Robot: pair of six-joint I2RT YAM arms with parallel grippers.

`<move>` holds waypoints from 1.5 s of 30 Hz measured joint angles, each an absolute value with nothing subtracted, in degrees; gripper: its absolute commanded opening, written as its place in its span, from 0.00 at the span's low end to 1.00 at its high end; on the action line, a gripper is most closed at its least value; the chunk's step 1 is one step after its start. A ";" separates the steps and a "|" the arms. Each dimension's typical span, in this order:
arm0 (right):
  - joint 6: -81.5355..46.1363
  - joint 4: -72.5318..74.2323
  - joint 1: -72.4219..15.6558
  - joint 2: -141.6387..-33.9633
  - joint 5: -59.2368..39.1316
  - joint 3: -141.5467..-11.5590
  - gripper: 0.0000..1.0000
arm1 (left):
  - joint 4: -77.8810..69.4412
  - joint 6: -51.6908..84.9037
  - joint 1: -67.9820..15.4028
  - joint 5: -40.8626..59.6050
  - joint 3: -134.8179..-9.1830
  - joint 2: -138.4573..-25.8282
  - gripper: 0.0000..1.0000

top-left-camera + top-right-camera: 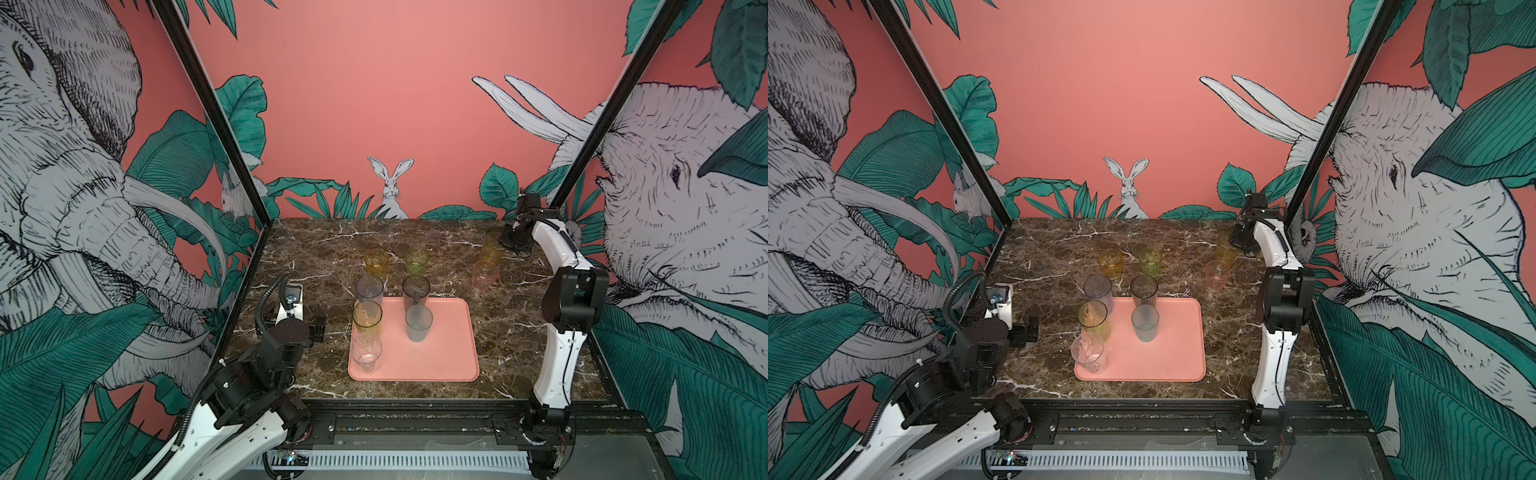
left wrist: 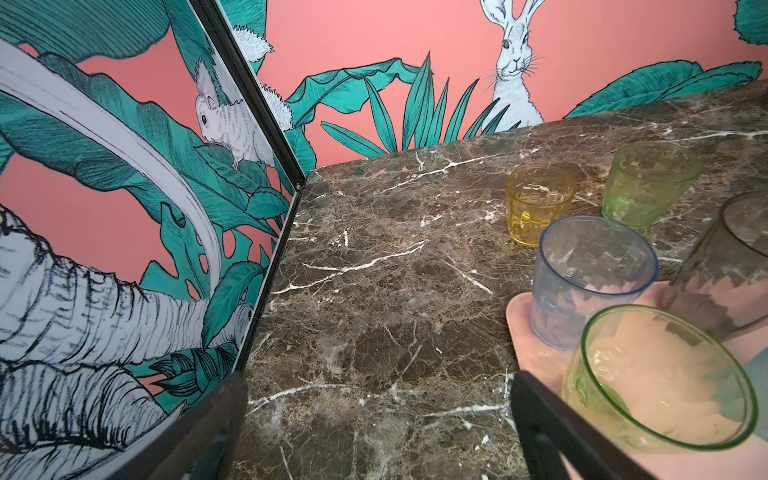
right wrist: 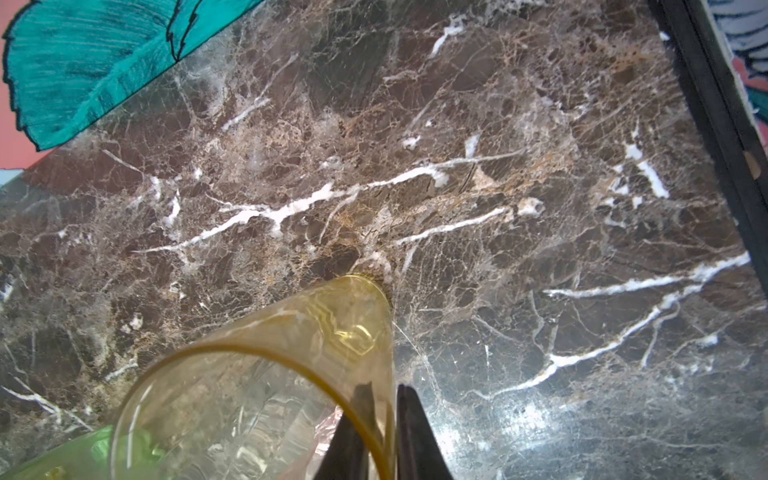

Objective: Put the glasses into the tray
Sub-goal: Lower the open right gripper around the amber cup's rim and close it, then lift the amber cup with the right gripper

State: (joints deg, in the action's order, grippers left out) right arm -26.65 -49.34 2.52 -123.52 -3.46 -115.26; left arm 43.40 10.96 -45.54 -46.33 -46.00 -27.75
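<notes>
While the right jaws pinch the wall of the tall amber tumbler [image 3: 291,332], one finger inside the rim and one outside with almost no gap between them, its base appears to rest on the counter [image 1: 415,237]. It stands at the far right corner, well apart from the tray [image 1: 449,332].

Left jaws: spread wide, empty, hovering over bare counter just left of the tray.

Tray: left half and far edge occupied, with the frosted blue-grey tumbler [image 1: 419,323] nearest the middle. Right half is bare. That is the likely set-down zone.

Risks, as judged:
- The grip is on one thin wall near the rim only. A tall tumbler may pivot between the fingers on lift and hang tilted, or slip out if the transfer is quick.
- The pink tumbler [image 1: 485,275] stands just beside the amber one, on the side toward the tray. A low or direct path could clip it and knock it over.
- The tray's low rim could catch a tilted base on descent.
- Release before the base sits flat could topple it into the neighbouring tumblers.
</notes>
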 measured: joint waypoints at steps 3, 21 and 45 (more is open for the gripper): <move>-26.61 -49.45 2.55 -123.59 -3.44 -115.26 0.05 | 43.40 10.96 -45.54 -46.30 -46.00 -27.75 0.99; -26.26 -50.68 2.59 -123.04 -3.22 -115.26 0.00 | 43.40 10.96 -45.54 -46.24 -46.00 -27.75 0.99; -23.55 -59.09 2.17 -107.96 -2.15 -120.70 0.00 | 43.40 10.96 -45.54 -46.22 -46.00 -27.75 1.00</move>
State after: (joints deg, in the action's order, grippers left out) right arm -23.55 -59.09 2.17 -107.96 -2.15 -120.70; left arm 43.40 10.96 -45.54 -46.22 -46.00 -27.75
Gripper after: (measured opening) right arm 0.083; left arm 0.994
